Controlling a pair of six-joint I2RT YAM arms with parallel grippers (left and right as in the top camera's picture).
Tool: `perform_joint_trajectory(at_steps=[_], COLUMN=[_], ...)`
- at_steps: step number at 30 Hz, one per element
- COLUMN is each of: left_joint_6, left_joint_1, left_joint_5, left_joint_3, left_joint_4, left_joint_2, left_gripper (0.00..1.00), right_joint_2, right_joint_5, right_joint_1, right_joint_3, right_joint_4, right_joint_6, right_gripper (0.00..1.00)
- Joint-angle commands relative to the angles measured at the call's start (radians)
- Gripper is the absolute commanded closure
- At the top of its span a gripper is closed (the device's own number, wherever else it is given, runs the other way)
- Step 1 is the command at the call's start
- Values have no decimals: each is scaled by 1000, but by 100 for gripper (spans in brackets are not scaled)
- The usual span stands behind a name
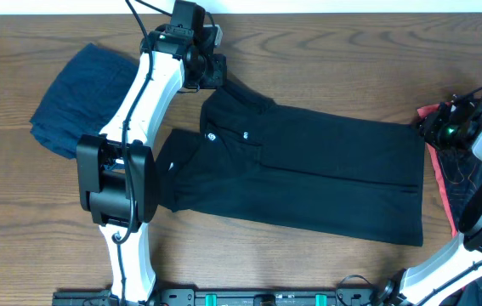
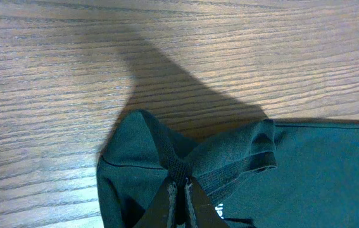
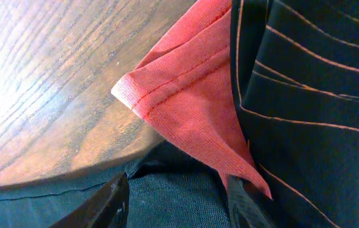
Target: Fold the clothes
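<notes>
At table (image 1: 334, 59) centre, black shirt (image 1: 309, 178) flat, collar toward 11 o'clock. At 3 o'clock, right pincer (image 3: 178, 201) apart over its hem, beside black-and-coral garment (image 3: 306, 101). At 11, left pincer (image 2: 180, 185) clamped on shirt's shoulder. At 10, navy garment (image 1: 75, 98).

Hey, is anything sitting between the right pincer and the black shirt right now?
Yes, a coral edge under one jaw. The right pincer stands open right over the black shirt at its edge. The coral-and-black patterned garment lies beside it, one coral corner lapping onto the shirt, not between the jaws.
</notes>
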Motion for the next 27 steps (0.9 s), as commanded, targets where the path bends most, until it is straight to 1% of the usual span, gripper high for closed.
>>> perform_joint_trajectory(at_steps=[1, 4, 10, 12, 16, 17, 18, 19, 20, 24, 27], left_joint_6=[6, 6, 6, 6, 7, 7, 7, 7, 7, 7, 7], left_joint_1=[2, 2, 2, 2, 2, 2, 2, 2, 2, 2, 2], left_joint_5=[9, 9, 9, 9, 9, 9, 9, 9, 9, 9, 9], left_joint_3=[5, 5, 5, 5, 5, 5, 5, 5, 5, 5, 5], left_joint_4=[-4, -3, -3, -4, -9, -11, -11, -12, -12, -18, -18], left_joint_2=[3, 3, 3, 3, 3, 3, 3, 3, 3, 3, 3], left_gripper=[94, 94, 94, 94, 94, 94, 94, 94, 94, 94, 94], right_joint_2=[50, 50, 50, 50, 50, 49, 48, 48, 48, 48, 48], right_joint_5=[-11, -12, 1, 1, 0, 0, 0, 1, 10, 94, 101], right_joint_1=[22, 30, 37, 37, 37, 36, 35, 32, 28, -5, -44], right_joint_3=[-16, -16, -16, -16, -16, -16, -14, -13, -11, -8, -8], right_joint_4=[-21, -31, -41, -43, -42, -42, -40, -39, -39, -47, -58], right_joint_6=[-24, -42, -50, -50, -50, -50, -50, -50, -50, -48, -25], right_gripper=[53, 54, 59, 65, 85, 86, 84, 74, 67, 66, 68])
